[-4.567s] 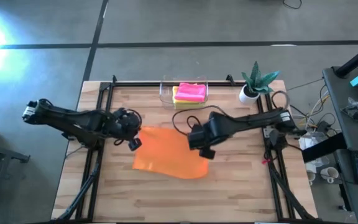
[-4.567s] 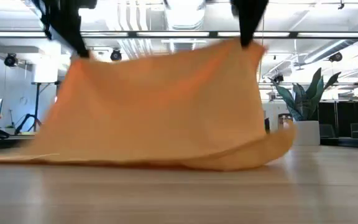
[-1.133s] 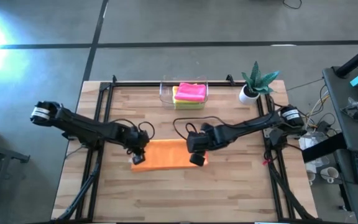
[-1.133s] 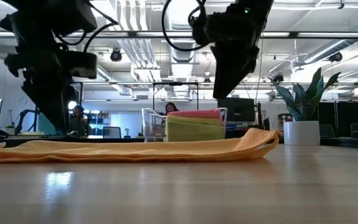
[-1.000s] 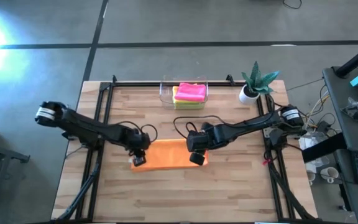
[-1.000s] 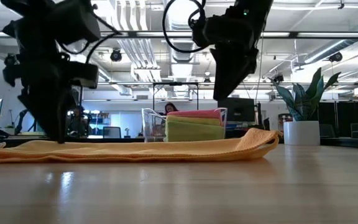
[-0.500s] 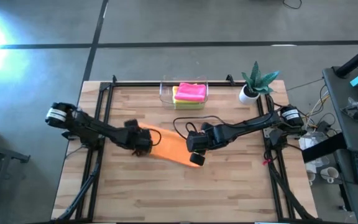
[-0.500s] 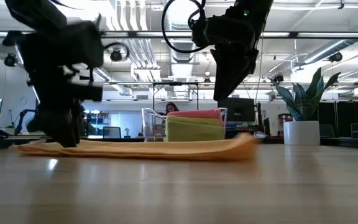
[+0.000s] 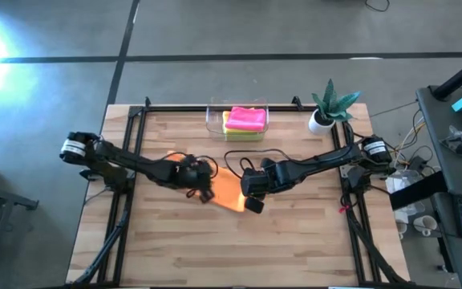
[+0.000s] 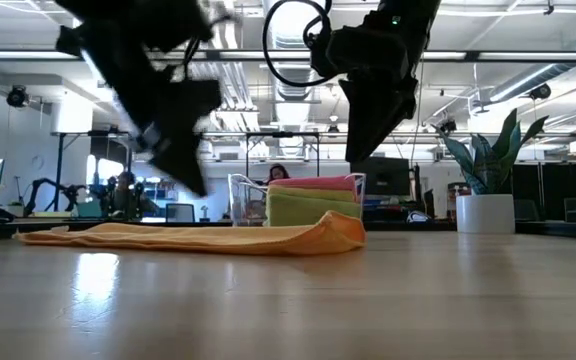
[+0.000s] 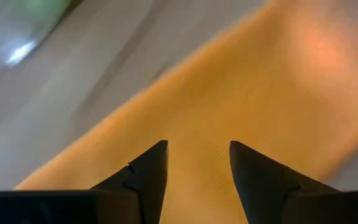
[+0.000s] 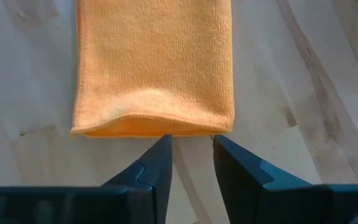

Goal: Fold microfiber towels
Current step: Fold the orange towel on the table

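Observation:
The orange towel (image 9: 229,191) lies flat on the table as a long folded strip, slanting from far left to near right; in the low view the towel (image 10: 198,238) rests along its whole length. My left gripper (image 9: 205,193) hangs open above its middle, clear of it in the low view (image 10: 188,175); its wrist view shows cloth below the fingers (image 11: 197,146). My right gripper (image 9: 253,205) hovers open just off the strip's near right end (image 12: 154,127), with bare wood between its fingers (image 12: 191,140). Pink and green folded towels (image 9: 247,120) lie in the clear bin.
The clear bin (image 9: 212,120) stands at the table's far edge, a potted plant (image 9: 327,108) at the far right corner. A black cable loops over the table (image 9: 243,154) behind the right gripper. Bare wood shows along the near half of the table (image 9: 239,249).
My left gripper has swung from the strip's left end toward the far edge, then risen and gone right over the towel. The towel has turned about: its left end has gone toward the far edge while its right end stayed by my right gripper.

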Controlling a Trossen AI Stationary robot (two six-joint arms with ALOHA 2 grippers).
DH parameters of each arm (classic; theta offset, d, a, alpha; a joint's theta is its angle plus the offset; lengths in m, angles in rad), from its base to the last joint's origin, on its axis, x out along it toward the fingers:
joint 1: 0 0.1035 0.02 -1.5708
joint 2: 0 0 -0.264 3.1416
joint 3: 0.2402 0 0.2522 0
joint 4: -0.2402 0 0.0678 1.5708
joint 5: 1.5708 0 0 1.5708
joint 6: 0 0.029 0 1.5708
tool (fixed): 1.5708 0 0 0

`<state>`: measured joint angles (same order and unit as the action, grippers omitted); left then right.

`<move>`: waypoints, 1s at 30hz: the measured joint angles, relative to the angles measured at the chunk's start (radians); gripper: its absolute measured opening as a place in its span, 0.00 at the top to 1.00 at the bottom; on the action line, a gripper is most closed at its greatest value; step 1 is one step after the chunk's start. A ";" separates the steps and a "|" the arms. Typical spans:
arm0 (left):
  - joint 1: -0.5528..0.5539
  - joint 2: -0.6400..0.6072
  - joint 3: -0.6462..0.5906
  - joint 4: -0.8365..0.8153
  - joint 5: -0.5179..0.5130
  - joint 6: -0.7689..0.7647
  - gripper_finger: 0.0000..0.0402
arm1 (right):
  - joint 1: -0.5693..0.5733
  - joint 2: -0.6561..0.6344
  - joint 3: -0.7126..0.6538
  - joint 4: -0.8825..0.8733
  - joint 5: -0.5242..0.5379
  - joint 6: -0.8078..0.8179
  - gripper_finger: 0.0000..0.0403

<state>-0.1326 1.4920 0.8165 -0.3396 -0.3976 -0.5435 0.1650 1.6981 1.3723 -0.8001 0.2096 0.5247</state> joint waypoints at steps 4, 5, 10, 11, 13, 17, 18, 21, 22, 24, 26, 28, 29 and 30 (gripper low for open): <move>-0.001 0.000 -0.024 0.342 0.051 -0.001 0.61 | 0.000 0.000 0.007 0.003 -0.006 0.001 0.75; 0.000 0.007 -0.025 0.393 0.050 -0.001 0.61 | 0.000 0.000 0.008 0.004 -0.007 0.001 0.75; 0.000 0.055 -0.016 0.463 0.050 -0.041 0.61 | 0.000 0.000 0.009 0.005 -0.007 -0.003 0.76; -0.002 0.067 -0.020 0.459 0.051 -0.069 0.61 | 0.000 0.000 0.010 0.004 -0.007 -0.010 0.77; -0.008 0.101 -0.022 0.465 0.051 -0.128 0.61 | -0.002 0.000 0.009 0.005 -0.007 -0.031 0.77; -0.045 0.172 -0.009 0.472 0.051 -0.250 0.61 | -0.004 0.000 0.009 0.000 -0.007 -0.072 0.78; -0.058 0.186 -0.004 0.482 0.053 -0.261 0.61 | -0.004 0.000 0.009 -0.003 -0.007 -0.072 0.77; -0.090 0.235 0.013 0.495 0.053 -0.283 0.61 | -0.007 0.000 0.008 -0.002 -0.007 -0.080 0.78; -0.098 0.250 0.015 0.496 0.055 -0.293 0.61 | -0.008 0.000 0.008 0.000 -0.007 -0.088 0.78; -0.108 0.285 0.021 0.484 0.054 -0.330 0.61 | -0.009 0.000 0.008 0.005 -0.007 -0.103 0.78; -0.115 0.321 0.028 0.494 0.053 -0.368 0.61 | -0.009 0.001 0.008 0.006 -0.007 -0.128 0.79; -0.120 0.344 0.039 0.499 0.055 -0.392 0.61 | -0.009 0.004 0.008 0.010 -0.007 -0.144 0.78; -0.124 0.350 0.044 0.506 0.056 -0.392 0.61 | -0.009 0.005 0.008 0.010 -0.007 -0.145 0.78; -0.128 0.353 0.047 0.504 0.060 -0.392 0.61 | -0.009 0.005 0.008 0.013 -0.007 -0.146 0.78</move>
<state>-0.2607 1.8450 0.8632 0.1644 -0.3374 -0.9356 0.1562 1.7035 1.3808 -0.7874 0.2028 0.3790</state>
